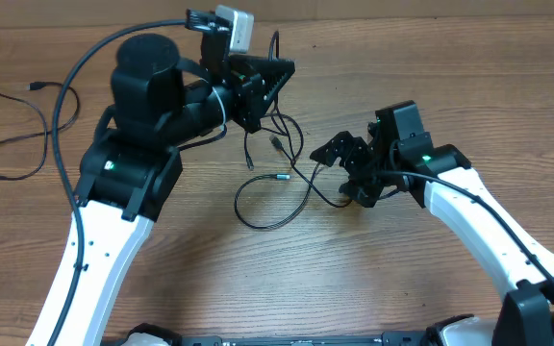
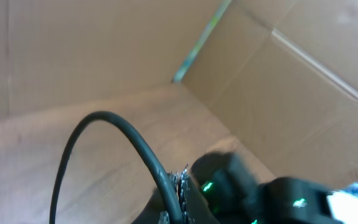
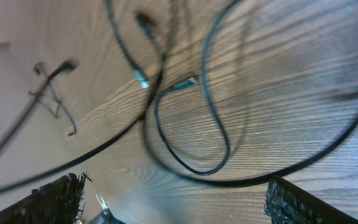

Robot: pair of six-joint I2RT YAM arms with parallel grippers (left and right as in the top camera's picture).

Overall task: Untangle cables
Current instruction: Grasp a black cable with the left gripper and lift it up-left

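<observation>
Your right gripper (image 1: 346, 173): fingers (image 3: 55, 199) wide apart, holding nothing, low over the slack loop of the cables (image 1: 263, 227) on the table (image 1: 354, 288). Left gripper (image 1: 275, 79): raised, clamped tight, strands apparently hanging from it. Take one strand only, beside the crossing, and draw it sideways slowly.

Left gripper (image 1: 279, 75) jaws: visible to the right of its own wrist in the overhead view.
Cables (image 3: 197, 171): blurred in the right wrist view, running off at 12 and 3 o'clock.
Side strand (image 1: 44, 144): cut off at 9 o'clock.
</observation>
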